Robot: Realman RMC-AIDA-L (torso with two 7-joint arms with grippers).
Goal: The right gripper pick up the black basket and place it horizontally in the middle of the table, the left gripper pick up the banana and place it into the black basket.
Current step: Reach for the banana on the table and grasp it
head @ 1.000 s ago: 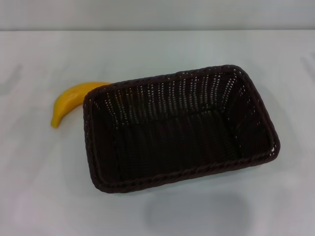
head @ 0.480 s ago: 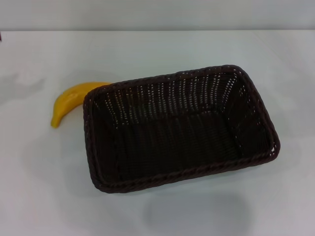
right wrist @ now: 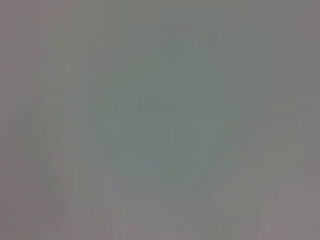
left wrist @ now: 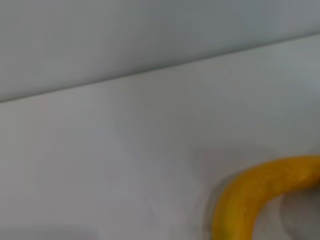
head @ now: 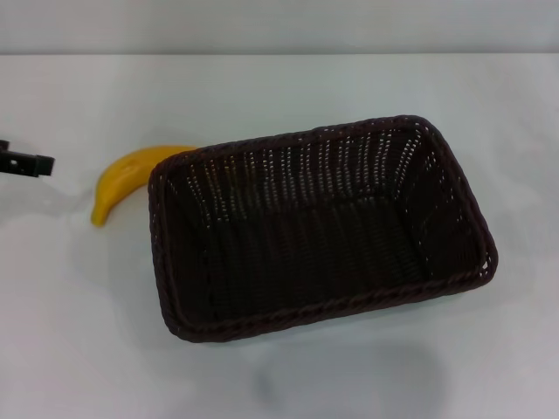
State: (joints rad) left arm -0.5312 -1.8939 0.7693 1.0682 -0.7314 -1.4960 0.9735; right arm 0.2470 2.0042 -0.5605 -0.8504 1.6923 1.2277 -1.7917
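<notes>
The black basket (head: pixel 319 227) lies lengthwise across the middle of the table (head: pixel 279 96), open side up and empty. Its long sides run left to right, slightly skewed. The yellow banana (head: pixel 127 179) rests on the table against the basket's far left corner, its tip pointing toward me. The tip of my left gripper (head: pixel 26 161) enters at the left edge of the head view, a short way left of the banana and apart from it. In the left wrist view the banana (left wrist: pixel 255 195) curves close below the camera. My right gripper is out of view.
The table's far edge (head: pixel 279 54) meets a pale wall behind. The right wrist view shows only a featureless grey surface.
My left gripper has come into the head view from the left edge, moving toward the banana. Basket and banana have not moved.
</notes>
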